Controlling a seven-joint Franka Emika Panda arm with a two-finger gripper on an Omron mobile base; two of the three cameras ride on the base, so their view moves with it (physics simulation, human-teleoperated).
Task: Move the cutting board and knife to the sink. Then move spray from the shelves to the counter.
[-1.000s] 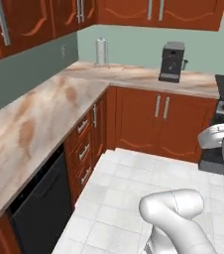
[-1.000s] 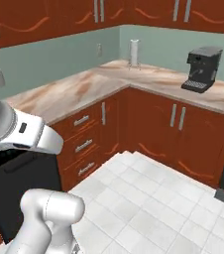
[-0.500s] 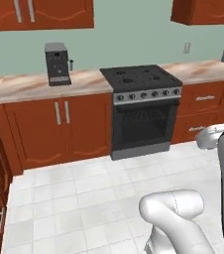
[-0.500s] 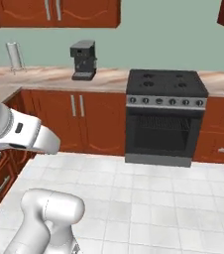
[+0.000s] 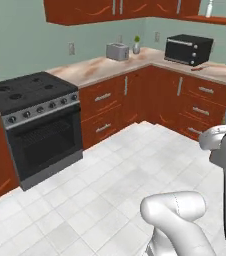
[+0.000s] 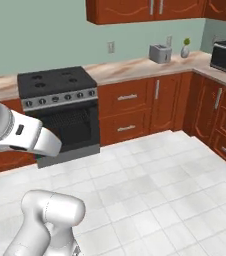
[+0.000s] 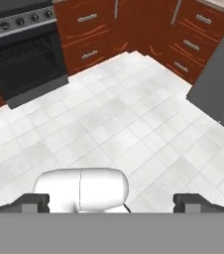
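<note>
Pale green walls and reddish-brown cabinets wrap around a corner kitchen with a white tiled floor (image 5: 110, 165). Along the back wall runs the desk (image 5: 100, 67), a beige marble slab with tan veining, which turns the corner and continues to the right. A black stove (image 5: 32, 125) stands at its left end, its oven door facing the room and its knobs in a row under the burners. On the desk near the corner sit a silver toaster (image 5: 117, 51) and, just beside it, a small potted plant (image 5: 136, 45); further right stands a black oven (image 5: 188, 49) (a countertop one with a long handle). Just in front of the oven, on the desk, lies a small reddish thing that may be the knife (image 5: 201, 68), too small to tell for sure. Above the oven, at the top right of the left base view, a reddish-brown shelf (image 5: 220, 20) carries the white spray (image 5: 209, 7), upright near its left end. In the hand view the gripper (image 7: 111, 202) points down over the bare floor tiles, with the stove and cabinet drawers beyond it; its jaws are spread wide, the two dark fingertips (image 7: 32, 201) far apart, with nothing between them.
</note>
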